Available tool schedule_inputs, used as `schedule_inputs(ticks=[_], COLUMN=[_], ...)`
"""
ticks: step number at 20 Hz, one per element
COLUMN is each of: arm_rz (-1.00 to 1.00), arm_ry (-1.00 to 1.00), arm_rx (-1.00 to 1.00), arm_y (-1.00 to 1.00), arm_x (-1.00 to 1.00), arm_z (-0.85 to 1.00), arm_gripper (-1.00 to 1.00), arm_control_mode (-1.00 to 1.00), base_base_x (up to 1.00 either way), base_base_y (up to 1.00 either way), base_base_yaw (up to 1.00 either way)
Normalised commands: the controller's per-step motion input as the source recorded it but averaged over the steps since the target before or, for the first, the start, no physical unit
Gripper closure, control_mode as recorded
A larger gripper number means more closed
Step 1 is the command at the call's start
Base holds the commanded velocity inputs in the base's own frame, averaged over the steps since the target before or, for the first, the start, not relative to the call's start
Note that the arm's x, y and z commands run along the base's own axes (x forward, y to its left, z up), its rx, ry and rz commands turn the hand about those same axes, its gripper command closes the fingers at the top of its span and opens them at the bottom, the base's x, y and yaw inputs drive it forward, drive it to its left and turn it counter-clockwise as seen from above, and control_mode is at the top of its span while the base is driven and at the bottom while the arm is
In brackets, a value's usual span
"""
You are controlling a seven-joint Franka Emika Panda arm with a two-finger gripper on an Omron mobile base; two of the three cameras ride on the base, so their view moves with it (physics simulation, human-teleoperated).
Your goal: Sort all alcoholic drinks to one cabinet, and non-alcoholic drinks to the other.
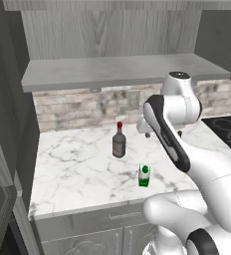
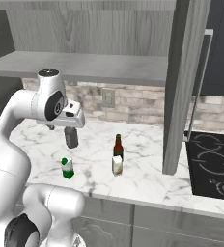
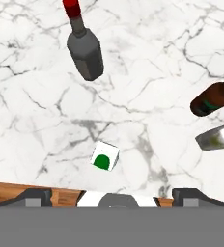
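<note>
Above marble counter (image 3: 32, 120), tool (image 3: 115, 193) wide open, empty, over green-white carton (image 3: 104, 156).

Place: it was a rendered home kitchen.
Counter: a white marble worktop (image 1: 77, 164) ran over grey drawer fronts (image 1: 82, 226).
Wall: a stone-tile backsplash (image 1: 72, 109) carried a socket (image 1: 133, 99).
Storage: a grey wood-grain cabinet (image 1: 107, 30) had a long shelf (image 1: 117, 69).
Cooking: a black hob (image 2: 211, 164) sat beside the worktop.
</note>
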Motion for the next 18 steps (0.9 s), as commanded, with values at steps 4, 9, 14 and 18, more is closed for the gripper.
schedule_inputs(ticks=[4,9,14,18], arm_rz=[0.07,0.10,0.09,0.06], arm_ry=[-0.07,-0.04,0.00,0.00], arm_rx=[0.00,0.00,0.00,0.00], arm_y=[0.31,0.35,0.28,0.21], arm_x=[0.00,0.05,0.16,0.26], arm_z=[-0.22,-0.20,-0.14,-0.11], arm_gripper=[-1.00,-1.00,-1.00,-1.00], arm_control_mode=[-1.00,-1.00,-1.00,-1.00], base_base_x=[0.00,0.00,0.00,0.00], base_base_y=[0.00,0.00,0.00,0.00], base_base_yaw=[0.00,0.00,0.00,0.00])
